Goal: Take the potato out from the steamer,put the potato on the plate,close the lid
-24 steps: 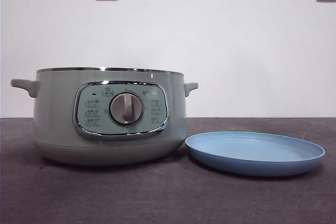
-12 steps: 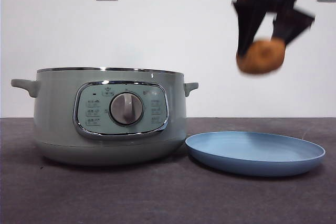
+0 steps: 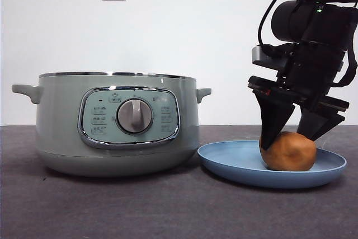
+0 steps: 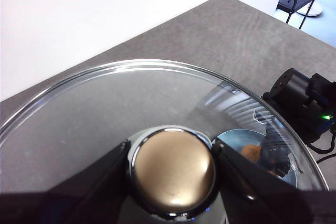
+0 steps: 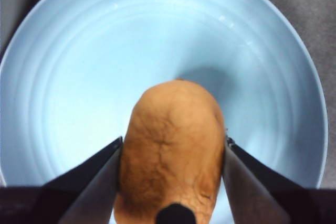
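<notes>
Right wrist view shows the potato (image 5: 170, 145) gripped between the two jaws of the right hand (image 5: 172, 156), which press against its flanks, closed only as far as its width allows. Under it lies the plate (image 5: 79, 66), and in the front view the potato (image 3: 288, 151) appears to rest on the plate's (image 3: 235, 163) floor, toward the side away from the steamer (image 3: 56, 121), though contact cannot be confirmed from that low angle.

The step in hand looks like the release. Done well, the jaws would part evenly and just enough to clear the skin, so that the lumpy oval is not nudged into a roll toward the low rim; the right hand (image 3: 293, 130) would then lift straight up before swinging aside.

The steamer stands open on the worktop (image 3: 140, 205), just beside the plate. The left hand (image 4: 170, 174) is clamped on the knob of the lid (image 4: 94, 108), holding the glass aloft, ready for closing afterward.
</notes>
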You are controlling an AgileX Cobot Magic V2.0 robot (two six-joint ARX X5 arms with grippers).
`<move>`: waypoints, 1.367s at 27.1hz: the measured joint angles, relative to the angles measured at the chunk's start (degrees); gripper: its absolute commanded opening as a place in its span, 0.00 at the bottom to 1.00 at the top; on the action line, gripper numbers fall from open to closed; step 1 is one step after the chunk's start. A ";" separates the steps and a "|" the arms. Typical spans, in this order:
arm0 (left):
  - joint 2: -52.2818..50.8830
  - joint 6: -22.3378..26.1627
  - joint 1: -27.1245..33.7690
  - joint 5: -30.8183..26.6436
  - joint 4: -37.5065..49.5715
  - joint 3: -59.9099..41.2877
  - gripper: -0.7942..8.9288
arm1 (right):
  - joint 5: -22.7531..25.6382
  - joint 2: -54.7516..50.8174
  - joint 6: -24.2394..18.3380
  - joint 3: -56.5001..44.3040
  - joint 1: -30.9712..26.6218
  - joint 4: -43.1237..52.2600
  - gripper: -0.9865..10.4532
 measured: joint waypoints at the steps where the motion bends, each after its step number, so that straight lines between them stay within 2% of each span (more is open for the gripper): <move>1: 0.00 0.00 0.00 0.00 -0.02 0.00 0.07 | 0.00 0.00 0.31 0.00 0.00 0.00 0.19; 3: 0.00 0.00 0.00 0.00 -0.02 0.00 0.07 | 0.00 0.00 0.70 0.00 0.00 0.00 0.42; 5: 0.00 -0.02 0.00 0.00 0.00 0.00 0.07 | 0.02 0.00 0.79 0.00 0.00 0.02 0.54; 6: 0.00 -0.02 0.00 0.00 0.00 0.00 0.07 | 0.00 0.00 0.90 0.00 0.00 0.02 0.56; 13: 0.00 -0.02 0.00 0.00 0.02 0.00 0.07 | 0.09 0.00 1.51 0.74 0.00 -1.16 0.55; 19: 0.00 -0.04 0.00 0.00 2.12 0.00 0.07 | 0.07 -2.99 1.55 5.14 0.00 -5.29 0.55; 26: 0.07 -0.04 0.00 0.09 5.03 0.00 0.07 | 0.07 -14.88 1.55 10.71 0.00 -7.87 0.55; 32: 1.79 -0.04 -0.70 0.85 9.03 0.00 0.07 | 0.09 -26.27 2.67 11.10 0.00 -7.74 0.55; 37: 4.57 -0.04 -2.67 1.01 9.11 0.00 0.07 | 0.17 -34.21 3.34 11.15 0.00 -7.74 0.55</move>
